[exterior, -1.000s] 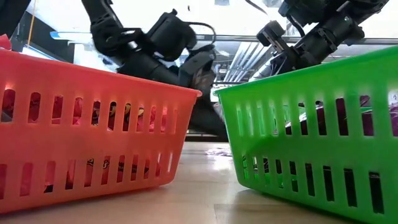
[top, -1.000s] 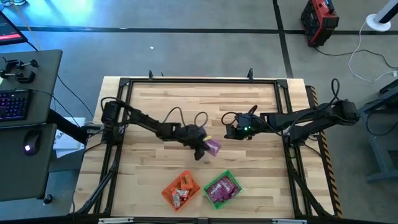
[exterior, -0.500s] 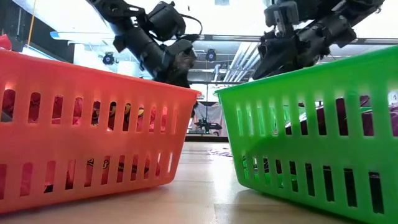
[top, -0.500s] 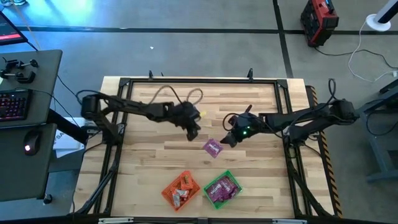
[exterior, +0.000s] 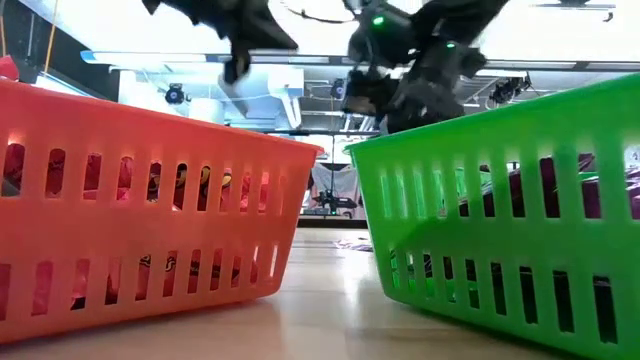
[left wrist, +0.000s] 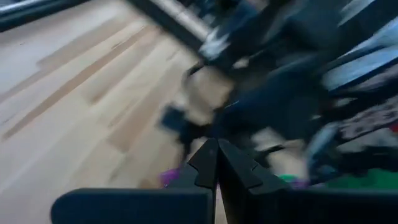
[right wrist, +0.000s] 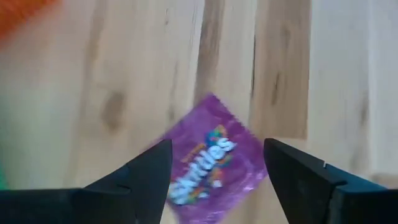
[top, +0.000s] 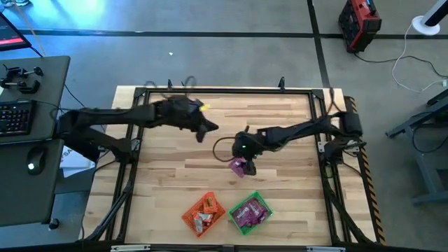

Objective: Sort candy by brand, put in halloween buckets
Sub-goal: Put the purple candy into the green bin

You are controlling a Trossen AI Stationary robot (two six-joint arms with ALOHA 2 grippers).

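Observation:
One purple candy packet [top: 240,166] [right wrist: 210,155] lies flat on the wooden table, near its middle. My right gripper [top: 244,155] [right wrist: 214,171] hovers just above it, open, one finger on each side of the packet and clear of it. My left gripper [top: 202,131] [left wrist: 217,163] is shut and empty, up over the table, a little left of its middle and toward the far side. The orange halloween bucket [top: 204,213] [exterior: 150,200] and the green one [top: 250,212] [exterior: 500,200] stand side by side at the near edge. The orange bucket holds orange-red candy, the green one purple candy.
A black metal frame [top: 224,91] runs around the tabletop. Bare wood [top: 294,189] lies between the packet and the buckets and along both sides. A desk with a keyboard [top: 17,115] stands beyond the table's left edge.
My left gripper has drawn back from the purple packet, up and toward the table's far left, leaving the packet lying on the wood. My right gripper has come in toward the table's left and down until it stands over the packet.

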